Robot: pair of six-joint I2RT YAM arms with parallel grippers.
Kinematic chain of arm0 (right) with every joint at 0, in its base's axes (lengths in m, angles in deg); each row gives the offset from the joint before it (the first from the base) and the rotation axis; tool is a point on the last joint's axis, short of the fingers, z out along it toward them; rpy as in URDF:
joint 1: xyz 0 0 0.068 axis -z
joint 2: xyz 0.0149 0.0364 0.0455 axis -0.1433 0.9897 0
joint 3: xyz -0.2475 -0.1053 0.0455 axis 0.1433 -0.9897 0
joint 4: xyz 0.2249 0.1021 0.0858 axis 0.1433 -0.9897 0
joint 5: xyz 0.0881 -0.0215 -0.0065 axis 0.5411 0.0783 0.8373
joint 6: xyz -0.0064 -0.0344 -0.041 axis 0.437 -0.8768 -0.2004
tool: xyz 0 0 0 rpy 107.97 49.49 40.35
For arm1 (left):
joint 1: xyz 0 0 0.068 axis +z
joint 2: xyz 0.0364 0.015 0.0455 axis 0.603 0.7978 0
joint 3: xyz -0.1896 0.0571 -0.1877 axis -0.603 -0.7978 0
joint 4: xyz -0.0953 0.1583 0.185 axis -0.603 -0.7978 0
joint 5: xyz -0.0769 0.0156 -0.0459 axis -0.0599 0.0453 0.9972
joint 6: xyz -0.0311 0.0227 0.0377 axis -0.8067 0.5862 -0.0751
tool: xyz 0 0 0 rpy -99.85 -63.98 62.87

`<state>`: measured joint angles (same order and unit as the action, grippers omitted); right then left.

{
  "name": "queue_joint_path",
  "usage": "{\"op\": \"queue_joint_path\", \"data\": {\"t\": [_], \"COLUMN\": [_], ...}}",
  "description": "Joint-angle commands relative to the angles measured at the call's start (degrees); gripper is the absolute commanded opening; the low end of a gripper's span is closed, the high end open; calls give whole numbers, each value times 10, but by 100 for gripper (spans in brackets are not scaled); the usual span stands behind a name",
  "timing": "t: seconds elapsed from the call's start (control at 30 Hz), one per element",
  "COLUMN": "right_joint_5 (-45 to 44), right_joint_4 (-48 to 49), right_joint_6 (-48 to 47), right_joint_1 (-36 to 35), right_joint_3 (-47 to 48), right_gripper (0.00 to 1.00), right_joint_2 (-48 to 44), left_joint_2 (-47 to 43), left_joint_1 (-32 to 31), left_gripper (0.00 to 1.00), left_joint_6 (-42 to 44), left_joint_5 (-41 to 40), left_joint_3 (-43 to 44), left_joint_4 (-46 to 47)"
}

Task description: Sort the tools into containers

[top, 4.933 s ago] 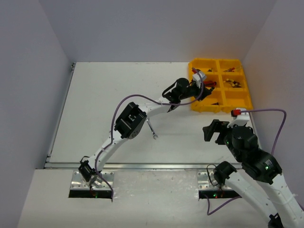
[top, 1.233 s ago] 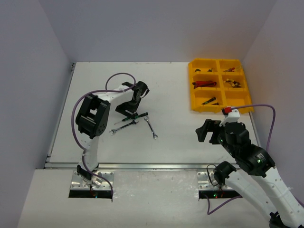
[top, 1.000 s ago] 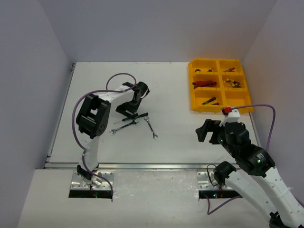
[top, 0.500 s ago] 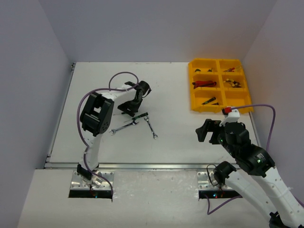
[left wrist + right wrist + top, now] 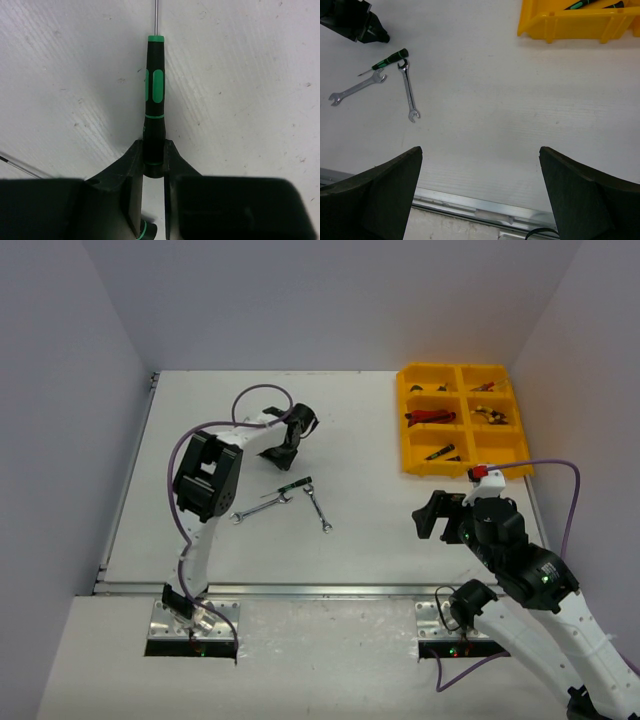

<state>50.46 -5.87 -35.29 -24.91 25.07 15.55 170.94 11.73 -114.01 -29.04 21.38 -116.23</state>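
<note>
My left gripper (image 5: 281, 454) is shut on the butt end of a green-and-black screwdriver (image 5: 154, 95), whose shaft points away from the fingers just over the table. A second green-handled screwdriver (image 5: 297, 483) lies on the table beside two silver wrenches (image 5: 262, 507) (image 5: 318, 510). All three also show in the right wrist view: the screwdriver (image 5: 390, 59) and the wrenches (image 5: 357, 87) (image 5: 409, 90). The yellow tray (image 5: 465, 468) stands at the far right and holds several tools. My right gripper (image 5: 480, 148) is open and empty, hovering near the table's front right (image 5: 440, 515).
The tray's near wall (image 5: 570, 25) is at the top of the right wrist view. A metal rail (image 5: 300, 590) runs along the table's front edge. Grey walls close in the left, back and right sides. The left arm's purple cable (image 5: 250, 400) loops above its wrist.
The left arm came back from the tray to the tools. In the last second its gripper moved a little toward the table's back, away from the wrenches. The right arm is almost still.
</note>
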Motion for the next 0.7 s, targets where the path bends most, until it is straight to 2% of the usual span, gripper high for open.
{"op": "queue_joint_path", "data": {"t": [0.0,0.1,0.17,0.23,0.27,0.3,0.33,0.43,0.57,0.6,0.67], "right_joint_5": [-19,-19,-20,-22,-25,-27,-30,-51,-66,-68,-72], "right_joint_4": [11,11,11,11,11,11,10,8,-4,-8,-17], "right_joint_6": [-2,-3,-4,-5,-5,-6,-6,-11,-18,-19,-20], "right_joint_1": [0,-1,0,0,0,0,-1,0,-1,-1,0], "right_joint_3": [4,4,5,6,7,9,10,24,49,55,69], "right_gripper": [99,99,99,99,99,99,99,99,99,99,99], "right_joint_2": [5,6,7,7,5,5,4,0,-2,-2,-2], "left_joint_2": [8,-9,-47,-62,-104,-105,-121,-124,-83,-69,-1], "left_joint_1": [12,6,-7,-20,-35,-42,-48,-89,-132,-140,-155], "left_gripper": [0,0,0,0,0,0,0,0,0,0,0], "left_joint_6": [43,90,204,300,387,390,448,568,678,699,742], "left_joint_5": [14,9,-10,-3,16,25,38,128,262,299,405], "left_joint_3": [-14,-14,-23,-49,-83,-84,-100,-86,-59,-43,53], "left_joint_4": [48,100,212,268,427,431,496,592,728,740,718]}}
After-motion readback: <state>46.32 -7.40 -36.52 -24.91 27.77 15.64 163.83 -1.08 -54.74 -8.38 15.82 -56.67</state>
